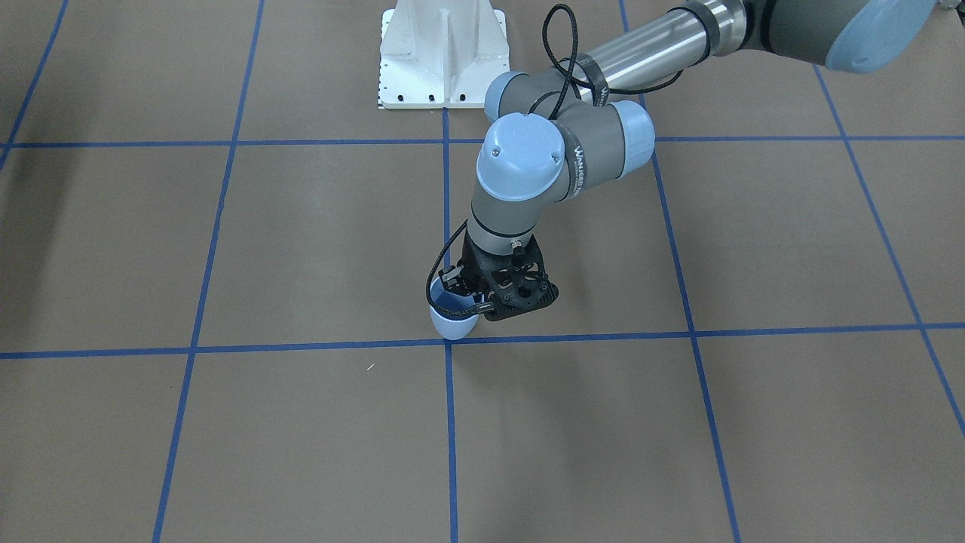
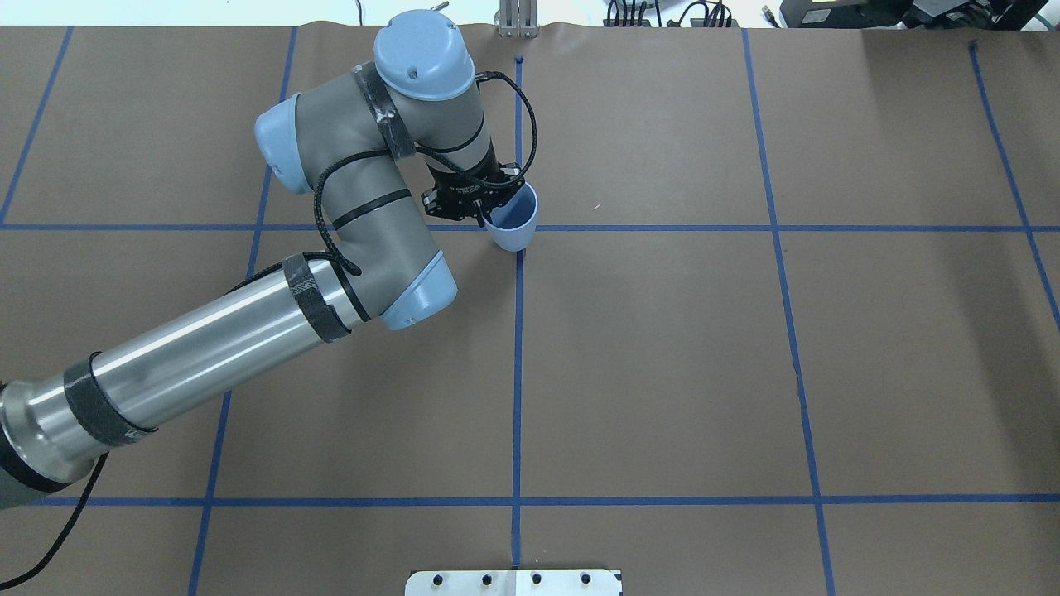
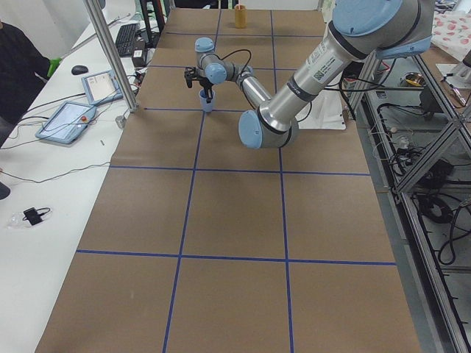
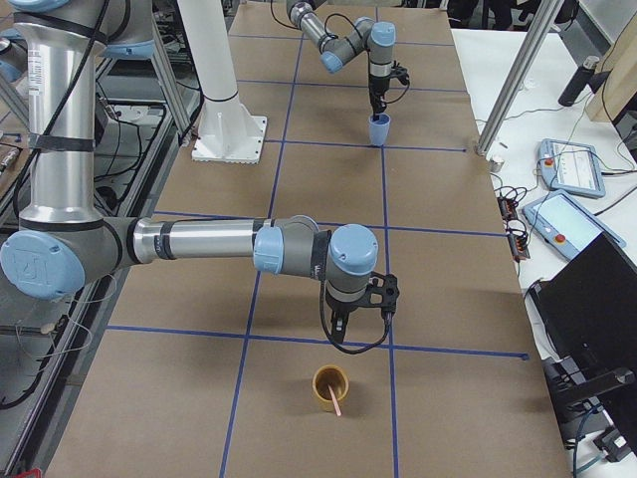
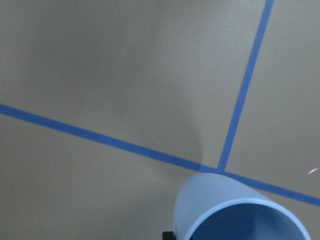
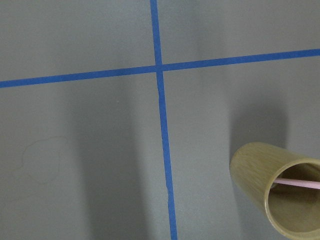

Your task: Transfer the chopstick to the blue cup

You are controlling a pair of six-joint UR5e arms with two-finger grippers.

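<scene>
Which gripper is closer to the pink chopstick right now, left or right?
Right. The right gripper hangs just short of the wooden cup that holds the pink chopstick; the left gripper is far along the table, at the rim of the blue cup.

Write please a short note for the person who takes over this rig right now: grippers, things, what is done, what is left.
Left gripper: at the blue cup, one finger inside the rim. It clamps the rim.
Right gripper: hangs above the table beside the wooden cup. It is open.
Pink chopstick: in the wooden cup, leaning on its rim, far along the table from the blue cup.
Done: no transfer; no chopstick shows in the blue cup.
Left: grasp the chopstick, carry it over, place it in the blue cup.
</scene>
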